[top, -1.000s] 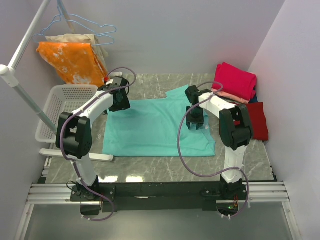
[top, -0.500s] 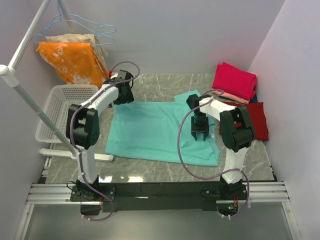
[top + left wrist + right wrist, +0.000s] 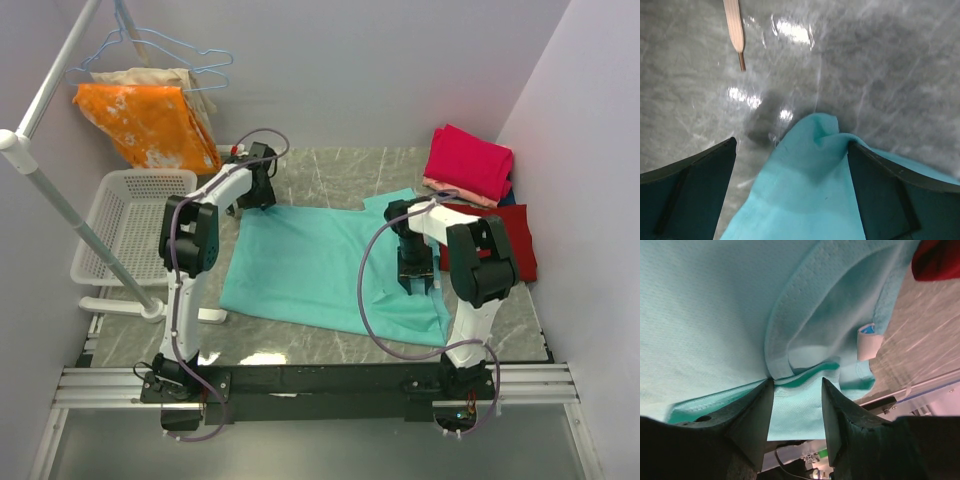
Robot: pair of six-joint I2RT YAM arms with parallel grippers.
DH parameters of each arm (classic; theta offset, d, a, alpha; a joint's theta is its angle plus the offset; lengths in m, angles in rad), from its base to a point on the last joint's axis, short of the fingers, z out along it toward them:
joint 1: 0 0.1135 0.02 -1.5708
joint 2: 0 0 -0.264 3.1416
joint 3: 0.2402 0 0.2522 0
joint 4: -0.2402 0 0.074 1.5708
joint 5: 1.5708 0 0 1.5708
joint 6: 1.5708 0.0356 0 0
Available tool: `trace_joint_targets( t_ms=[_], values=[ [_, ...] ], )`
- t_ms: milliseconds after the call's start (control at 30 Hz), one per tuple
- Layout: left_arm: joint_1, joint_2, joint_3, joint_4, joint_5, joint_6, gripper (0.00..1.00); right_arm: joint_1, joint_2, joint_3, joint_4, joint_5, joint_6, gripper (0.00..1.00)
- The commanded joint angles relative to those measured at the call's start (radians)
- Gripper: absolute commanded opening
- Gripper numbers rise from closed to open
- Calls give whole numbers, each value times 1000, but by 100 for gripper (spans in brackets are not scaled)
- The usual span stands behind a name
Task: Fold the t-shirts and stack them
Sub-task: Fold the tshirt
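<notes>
1. Now the teal t-shirt (image 3: pixel 320 265) lies spread out flat on the grey tabletop (image 3: pixel 330 165), and both tools are at its edges.
2. The left tool (image 3: pixel 262 192) is at the far left corner of the teal t-shirt. Its two fingers (image 3: pixel 695 195) stand wide apart and hold nothing.
3. In the left wrist view, that corner makes a little bump right in the gap of the left tool (image 3: pixel 790 145). The cloth comes up against one finger and stays clear of the other. A thin tan strip (image 3: pixel 734 27) shows on the tabletop past the corner.
4. The right tool (image 3: pixel 416 282) is on the right side of the teal t-shirt, by its neck hole.
5. In the right wrist view, the collar (image 3: pixel 785 325) curves down into the right tool (image 3: pixel 796 390). Its fingers (image 3: pixel 752 420) are partly closed and press down on the teal cloth with a clear gap between them. A small white tag (image 3: pixel 867 342) sits just beside the collar.
6. More shirts are just past the right side of the teal t-shirt. A magenta-pink t-shirt (image 3: pixel 470 158) lies on top of a salmon t-shirt (image 3: pixel 455 192). A dark red t-shirt (image 3: pixel 517 240) lies flat, closest to the right tool.
7. A white basket (image 3: pixel 125 190) stands just past the left edge of the teal t-shirt. An orange cloth (image 3: pixel 150 125) and a beige cloth (image 3: pixel 160 78) hang behind its far left corner.
</notes>
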Motion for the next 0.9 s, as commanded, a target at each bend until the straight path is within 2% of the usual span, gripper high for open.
trace_joint_targets(
  t_ms=[0, 133, 233, 600, 667, 800, 833, 867],
  values=[
    [-2, 76, 116, -80, -115, -8, 98, -10, -61, -34, -8, 34, 18, 50],
    [7, 118, 173, -152, -242, -68, 98, -41, -86, -67, 4, 47, 22, 50],
    [31, 104, 174, -175, -273, -99, 99, -62, -93, -78, 10, 54, 21, 50],
    [42, -66, 129, -189, -376, -108, 99, -102, -84, -74, 27, 83, 33, 50],
    [42, -81, 134, -177, -356, -96, 99, -105, -89, -71, 32, 80, 32, 50],
    [42, -123, 112, -77, -216, -39, 98, -105, -113, -43, 42, 85, 44, 50],
    [42, -130, 100, -50, -127, -25, 98, -105, -119, -35, 39, 89, 48, 50],
    [42, -133, 88, -33, -96, -21, 99, -105, -124, -26, 36, 93, 51, 50]
  ],
)
